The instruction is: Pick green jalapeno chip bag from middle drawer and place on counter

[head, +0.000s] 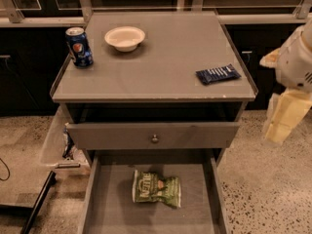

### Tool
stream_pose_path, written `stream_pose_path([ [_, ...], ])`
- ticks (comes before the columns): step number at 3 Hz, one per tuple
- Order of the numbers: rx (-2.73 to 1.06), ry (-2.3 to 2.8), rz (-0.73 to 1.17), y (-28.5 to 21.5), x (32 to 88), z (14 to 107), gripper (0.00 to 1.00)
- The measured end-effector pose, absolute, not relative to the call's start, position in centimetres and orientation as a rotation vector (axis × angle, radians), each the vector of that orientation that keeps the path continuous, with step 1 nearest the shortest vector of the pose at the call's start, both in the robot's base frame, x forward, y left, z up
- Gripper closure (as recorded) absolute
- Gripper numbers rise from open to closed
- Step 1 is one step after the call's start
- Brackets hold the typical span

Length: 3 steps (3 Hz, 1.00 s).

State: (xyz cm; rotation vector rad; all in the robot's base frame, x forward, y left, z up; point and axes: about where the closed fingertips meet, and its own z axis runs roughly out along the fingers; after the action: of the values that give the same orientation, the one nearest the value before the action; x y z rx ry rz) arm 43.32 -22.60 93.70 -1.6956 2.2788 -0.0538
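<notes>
The bag [156, 189] lies in the near, open drawer [103, 201]. The gripper [285, 117] hangs right of the counter [165, 69], and it is open and empty.

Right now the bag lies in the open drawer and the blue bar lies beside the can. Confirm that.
Wrong on the bar: the camera view shows it at the right edge of the counter, far from the can at the left. The bag does lie in the open drawer. The claw hangs right of the counter.
</notes>
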Motion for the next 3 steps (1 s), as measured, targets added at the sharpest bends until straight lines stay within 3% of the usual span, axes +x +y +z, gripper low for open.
stream_pose_path([
  [3,-1.797,2.215,0.034,-22.2,41.0,82.3,0.0],
])
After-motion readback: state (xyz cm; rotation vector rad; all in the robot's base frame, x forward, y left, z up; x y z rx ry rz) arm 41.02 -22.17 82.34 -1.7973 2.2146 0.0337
